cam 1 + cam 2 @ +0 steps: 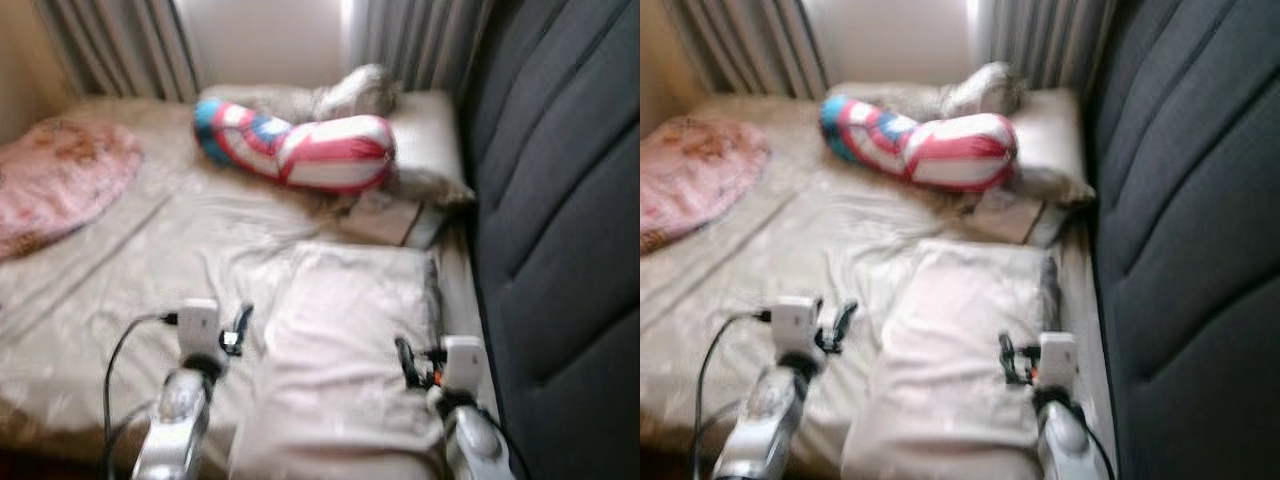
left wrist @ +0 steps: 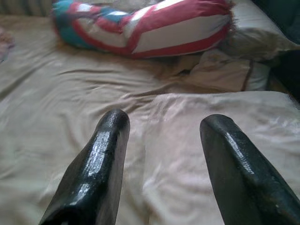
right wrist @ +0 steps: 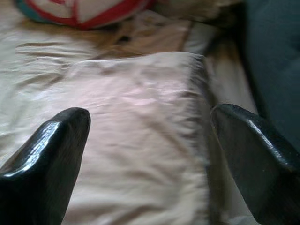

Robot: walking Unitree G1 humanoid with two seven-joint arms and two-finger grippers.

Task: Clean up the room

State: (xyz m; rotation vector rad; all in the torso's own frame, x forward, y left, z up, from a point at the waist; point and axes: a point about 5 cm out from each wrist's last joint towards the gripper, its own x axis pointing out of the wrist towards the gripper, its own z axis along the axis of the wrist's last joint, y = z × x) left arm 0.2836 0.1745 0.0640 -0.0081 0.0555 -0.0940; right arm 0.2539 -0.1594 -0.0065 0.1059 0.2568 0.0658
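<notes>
Beige sheet (image 1: 150,250) with faint pale flecks covers the bed. At 12 o'clock, a bolster (image 1: 300,145) striped red and white, teal-blue at 1 end. At 9 o'clock, a pink floral cushion (image 1: 55,180). Pale pinkish pillow (image 1: 345,340) at 6 o'clock; charcoal headboard (image 1: 560,220) at 3 o'clock.

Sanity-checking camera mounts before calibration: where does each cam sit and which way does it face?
Left eye view: on the head, looking forward and down at the bed; left gripper and right gripper at the bottom, flanking the pale pillow.
Right eye view: same head, same scene; headboard at right.
Left wrist view: along that gripper's open fingers, toward the striped cushion.
Right wrist view: along its open fingers, over the pale pillow.
Shared: both wrist views show the pale pillow and the striped cushion.
</notes>
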